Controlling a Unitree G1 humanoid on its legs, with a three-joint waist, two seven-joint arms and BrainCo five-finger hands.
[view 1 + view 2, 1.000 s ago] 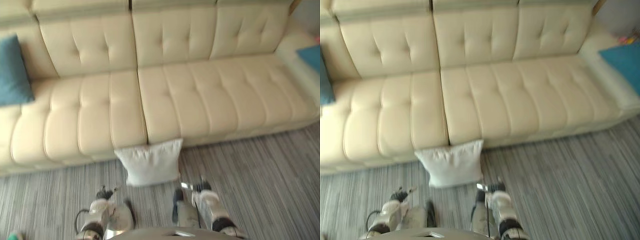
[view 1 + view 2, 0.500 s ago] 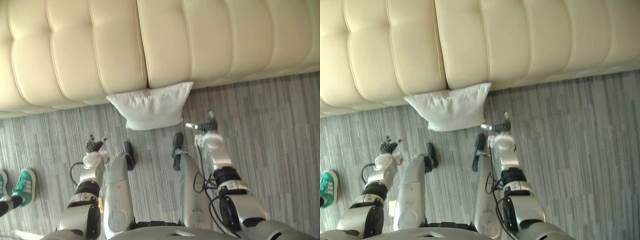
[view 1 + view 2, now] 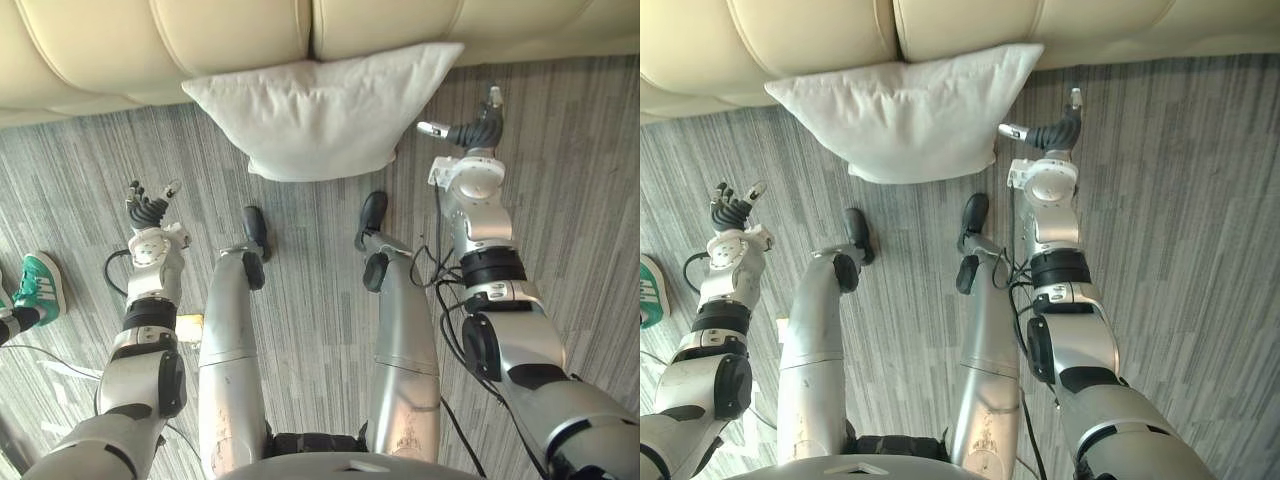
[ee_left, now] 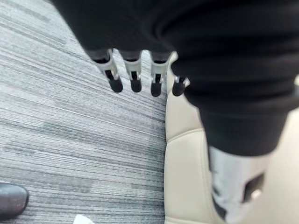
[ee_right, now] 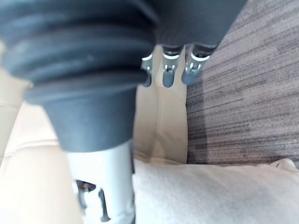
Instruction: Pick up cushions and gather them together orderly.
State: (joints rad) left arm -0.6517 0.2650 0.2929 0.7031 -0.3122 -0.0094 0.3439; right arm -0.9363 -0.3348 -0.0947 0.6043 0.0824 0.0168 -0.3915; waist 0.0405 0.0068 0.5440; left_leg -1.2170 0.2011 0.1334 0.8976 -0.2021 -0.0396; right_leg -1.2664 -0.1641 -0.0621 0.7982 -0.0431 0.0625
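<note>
A white cushion (image 3: 320, 110) lies on the striped carpet, its top edge leaning against the front of the cream sofa (image 3: 230, 35). My right hand (image 3: 470, 130) hovers just right of the cushion's right corner, fingers relaxed and holding nothing; past its fingers (image 5: 168, 74) the right wrist view shows the cushion (image 5: 210, 191) and the sofa front (image 5: 159, 116). My left hand (image 3: 150, 205) is open over the carpet, well to the left of and below the cushion. Its straight fingers (image 4: 133, 77) point at the carpet beside the sofa base (image 4: 187, 158).
A person's green-and-white shoe (image 3: 35, 290) stands on the carpet at the far left. The grey striped carpet (image 3: 570, 200) spreads to the right of my right arm. The sofa front closes off the far side.
The camera has tipped down and come nearer, so the sofa backrest and the blue cushions have left the picture. Both arms reach further forward, the right hand now level with the cushion's right edge.
</note>
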